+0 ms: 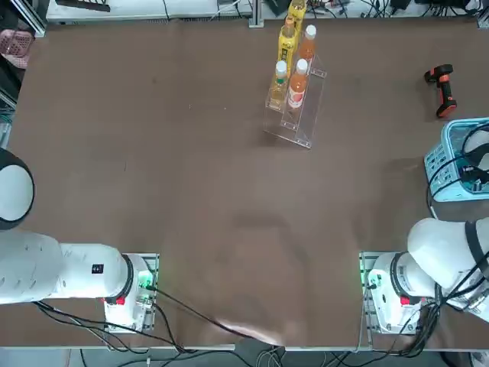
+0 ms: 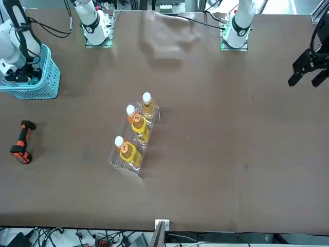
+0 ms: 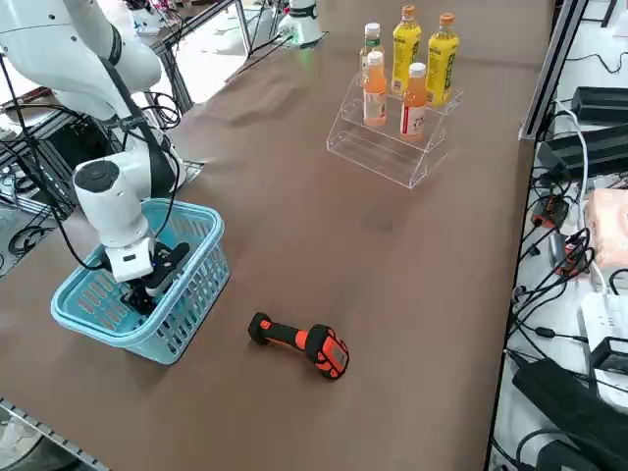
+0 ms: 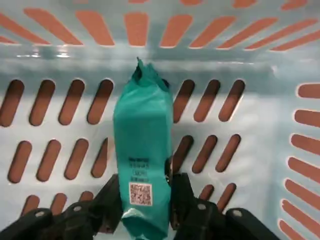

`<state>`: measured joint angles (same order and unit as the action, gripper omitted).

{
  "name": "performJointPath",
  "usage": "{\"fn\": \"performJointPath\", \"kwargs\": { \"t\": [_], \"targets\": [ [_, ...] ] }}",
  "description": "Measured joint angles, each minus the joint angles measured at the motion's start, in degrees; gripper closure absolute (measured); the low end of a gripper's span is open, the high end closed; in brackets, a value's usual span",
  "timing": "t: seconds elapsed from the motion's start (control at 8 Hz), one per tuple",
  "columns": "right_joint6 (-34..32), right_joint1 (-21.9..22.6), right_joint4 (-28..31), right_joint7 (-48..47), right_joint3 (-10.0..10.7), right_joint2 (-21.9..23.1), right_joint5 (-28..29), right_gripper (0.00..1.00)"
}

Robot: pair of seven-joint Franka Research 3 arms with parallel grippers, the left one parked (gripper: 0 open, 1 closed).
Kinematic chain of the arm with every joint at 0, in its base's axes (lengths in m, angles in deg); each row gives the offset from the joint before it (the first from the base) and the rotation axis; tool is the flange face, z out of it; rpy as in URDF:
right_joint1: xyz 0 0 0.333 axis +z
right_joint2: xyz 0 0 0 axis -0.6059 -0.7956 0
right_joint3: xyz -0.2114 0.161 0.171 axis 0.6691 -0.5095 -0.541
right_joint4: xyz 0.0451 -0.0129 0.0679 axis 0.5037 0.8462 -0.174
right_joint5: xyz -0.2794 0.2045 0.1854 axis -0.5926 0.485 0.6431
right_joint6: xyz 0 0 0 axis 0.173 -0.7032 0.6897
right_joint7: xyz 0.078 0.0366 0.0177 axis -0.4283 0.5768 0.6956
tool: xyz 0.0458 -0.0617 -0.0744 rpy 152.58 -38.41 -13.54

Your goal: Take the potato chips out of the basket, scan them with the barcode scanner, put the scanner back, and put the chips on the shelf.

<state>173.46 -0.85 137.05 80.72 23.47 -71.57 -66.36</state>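
- Brown table (image 1: 191, 191) spreads wide, leaving room for each station.
- Basket (image 3: 186, 294) sits at the right arm's side, within easy reach.
- Shelf (image 1: 302, 115) stands far off, holding bottles (image 1: 289, 53).
- Barcode scanner (image 3: 299, 343) lies just beside the basket.
- Right gripper (image 4: 145, 200), inside the basket, pinches the potato chips (image 4: 143, 155) by the packet's barcoded end, ready for lifting.

a wide brown table (image 1: 191, 191) carries three things set well apart: a light blue plastic lattice basket (image 3: 186, 294) near the working arm's edge, a black pistol-shaped barcode scanner with orange-red accents (image 3: 304, 343) lying on its side beside it, and a clear acrylic stepped shelf (image 3: 378, 147) holding orange and yellow drink bottles (image 3: 417, 98).
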Motion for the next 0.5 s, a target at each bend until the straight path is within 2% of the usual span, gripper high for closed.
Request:
{"fn": "performJointPath", "kwargs": {
  "t": [0.5],
  "targets": [
    [-0.26, 0.20, -0.23, 0.11, -0.35, 1.12, 0.00, 0.56]
  ]
}}
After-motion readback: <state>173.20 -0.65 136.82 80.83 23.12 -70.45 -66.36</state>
